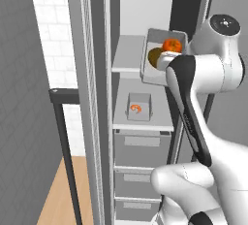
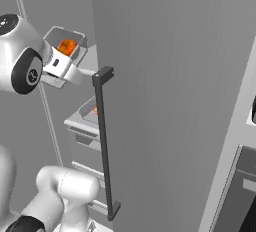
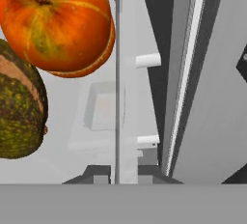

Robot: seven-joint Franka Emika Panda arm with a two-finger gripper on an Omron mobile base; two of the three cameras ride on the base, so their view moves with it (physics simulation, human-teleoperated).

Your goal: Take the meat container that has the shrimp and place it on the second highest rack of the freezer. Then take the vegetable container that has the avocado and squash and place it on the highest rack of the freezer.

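Observation:
The vegetable container (image 1: 157,73) hangs tilted at the front right of the highest rack (image 1: 127,54) of the freezer (image 1: 140,146). It holds the orange squash (image 1: 172,45) and the brown-green avocado (image 1: 155,57). My gripper (image 3: 118,174) is shut on the container's thin side wall (image 3: 117,73), with the squash (image 3: 58,22) and avocado (image 3: 19,107) close beside it. In the right base view the hand (image 2: 59,66) sits at the near side wall of the tray (image 2: 65,36). The meat container (image 1: 139,106) with the shrimp (image 1: 136,108) lies on the shelf below.
The freezer door (image 2: 165,101) stands open to the right, with its long dark bar handle (image 2: 103,141). Grey drawers (image 1: 141,151) fill the cabinet under the shelves. A dark door handle (image 1: 63,122) and a white tiled wall (image 1: 51,30) lie to the left.

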